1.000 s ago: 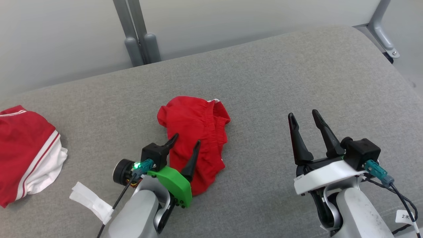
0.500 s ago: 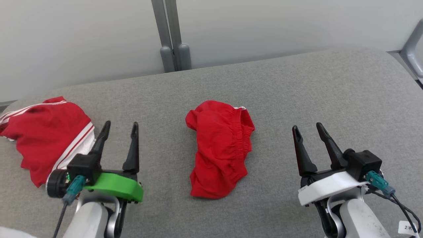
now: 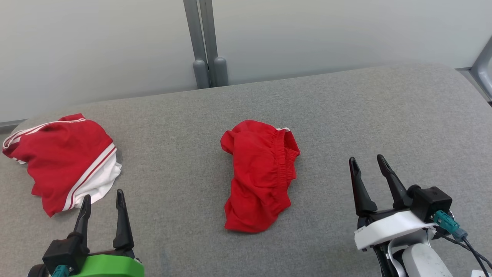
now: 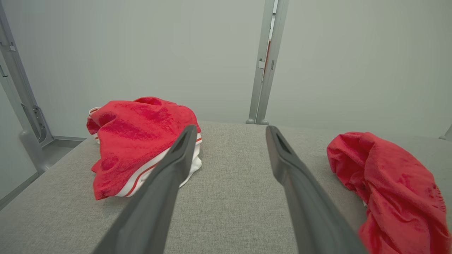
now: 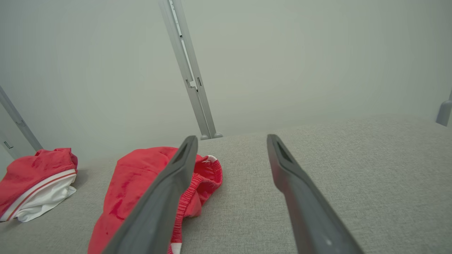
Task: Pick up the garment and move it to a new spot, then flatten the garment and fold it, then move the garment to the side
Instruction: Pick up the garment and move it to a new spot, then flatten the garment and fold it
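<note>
Red and crumpled, the garment lies bunched mid-bench, its elastic waistband puckered along the right edge. The left gripper and right gripper hover nearer the robot, well apart from it, fingers spread wide, holding nothing. Grey fabric covers the bench; a red-and-white garment sits far left before a pale wall.
</note>
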Controlling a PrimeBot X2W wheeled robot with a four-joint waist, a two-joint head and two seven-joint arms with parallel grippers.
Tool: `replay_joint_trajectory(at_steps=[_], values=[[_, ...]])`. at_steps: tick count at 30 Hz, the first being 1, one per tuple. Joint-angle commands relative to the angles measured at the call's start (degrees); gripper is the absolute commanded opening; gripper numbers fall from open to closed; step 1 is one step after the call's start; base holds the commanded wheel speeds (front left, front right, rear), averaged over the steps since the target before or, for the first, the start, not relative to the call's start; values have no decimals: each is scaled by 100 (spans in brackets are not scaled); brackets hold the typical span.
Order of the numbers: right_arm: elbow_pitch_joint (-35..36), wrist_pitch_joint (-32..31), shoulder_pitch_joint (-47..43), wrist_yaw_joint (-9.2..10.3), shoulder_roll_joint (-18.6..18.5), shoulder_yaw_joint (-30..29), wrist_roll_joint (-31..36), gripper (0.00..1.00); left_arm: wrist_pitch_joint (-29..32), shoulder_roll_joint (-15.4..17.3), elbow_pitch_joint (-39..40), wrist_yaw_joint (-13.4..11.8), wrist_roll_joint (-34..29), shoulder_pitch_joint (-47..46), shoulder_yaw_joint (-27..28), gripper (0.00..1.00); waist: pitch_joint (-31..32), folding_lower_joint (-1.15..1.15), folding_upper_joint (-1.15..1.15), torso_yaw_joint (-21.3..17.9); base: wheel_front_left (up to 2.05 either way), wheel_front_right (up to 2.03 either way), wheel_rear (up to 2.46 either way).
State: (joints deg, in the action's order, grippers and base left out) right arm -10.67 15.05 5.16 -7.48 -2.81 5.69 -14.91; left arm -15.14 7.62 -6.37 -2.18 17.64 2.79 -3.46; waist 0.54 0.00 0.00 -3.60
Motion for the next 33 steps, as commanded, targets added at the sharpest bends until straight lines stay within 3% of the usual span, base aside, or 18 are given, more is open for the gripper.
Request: replay_joint_trajectory(at_steps=[1,20,27,33], values=[[51,19,-66,-2,-14,-45,18,100,0,-47,-22,61,-62,87,81,100,-11,0,0,10,0,0,0],[-214,19,6,-2,-12,49,-65,100,-1,-408,-309,505,-403,-195,400,100,-72,0,0,168,0,0,0],[-871,3,272,-2,-78,678,-175,100,-1,-442,-397,587,-433,-272,382,100,-111,0,0,358,0,0,0],[-1722,-654,667,-2,-345,1435,-650,100,-1,-458,-471,628,-425,-342,325,100,-197,0,0,714,0,0,0]])
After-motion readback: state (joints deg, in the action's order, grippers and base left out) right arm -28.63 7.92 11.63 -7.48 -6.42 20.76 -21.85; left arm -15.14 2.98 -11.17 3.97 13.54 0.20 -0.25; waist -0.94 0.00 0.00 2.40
